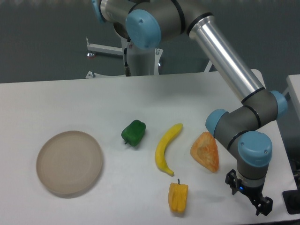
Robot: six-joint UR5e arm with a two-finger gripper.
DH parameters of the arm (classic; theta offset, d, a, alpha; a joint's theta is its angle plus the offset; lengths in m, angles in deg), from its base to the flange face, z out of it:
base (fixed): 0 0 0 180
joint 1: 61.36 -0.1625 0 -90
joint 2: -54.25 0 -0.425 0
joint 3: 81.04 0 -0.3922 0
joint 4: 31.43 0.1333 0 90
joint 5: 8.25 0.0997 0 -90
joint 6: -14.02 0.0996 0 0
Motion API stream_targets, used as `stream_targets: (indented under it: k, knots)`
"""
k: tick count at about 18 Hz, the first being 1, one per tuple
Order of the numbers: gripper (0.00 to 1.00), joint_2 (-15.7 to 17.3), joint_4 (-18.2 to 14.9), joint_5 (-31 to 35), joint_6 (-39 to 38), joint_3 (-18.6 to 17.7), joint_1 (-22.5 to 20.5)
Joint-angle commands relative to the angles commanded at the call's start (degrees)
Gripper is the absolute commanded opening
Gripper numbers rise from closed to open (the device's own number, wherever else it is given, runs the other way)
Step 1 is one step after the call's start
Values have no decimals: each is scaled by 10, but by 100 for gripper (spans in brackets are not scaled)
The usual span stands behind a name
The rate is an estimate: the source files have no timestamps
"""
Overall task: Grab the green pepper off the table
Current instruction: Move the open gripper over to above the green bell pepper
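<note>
- Furthest left we see the round beige plate (69,162), lying flat on the table (197,89) with nothing on it; it sits well apart from the gripper and, in our judgement, plays no part in the reach.
- Next comes the green pepper (133,132), resting on the table right of the plate and just left of the banana. It looks to lie tipped over, its short stem pointing down-left toward the near edge, so its long axis runs roughly from upper right to lower left.
- The yellow banana (167,148) curves between the pepper and everything to the right, close to the pepper but not touching it.
- Below the banana's lower tip stands the yellow-orange pepper (178,197), stem up, near the front edge.
- Right of the banana lies an orange wedge-shaped item (206,151), which we cannot identify for certain.
- At the far right the gripper (250,194) hangs low by the table's front right corner, holding nothing; its fingers are wide open.
- So the pepper lies well to the left and somewhat further back from the gripper, and we judge the banana, the wedge and the yellow-orange pepper all sit across that path, calling for a lift before travelling over them.
</note>
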Motion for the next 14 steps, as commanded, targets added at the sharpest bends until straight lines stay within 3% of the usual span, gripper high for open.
stream_targets:
  k: [6, 11, 14]
  knots:
    - [100, 17, 0, -6, -19, -22, 9]
    - [100, 73, -3, -11, -65, -96, 9]
    - [100, 114, -3, -32, -134, -146, 11]
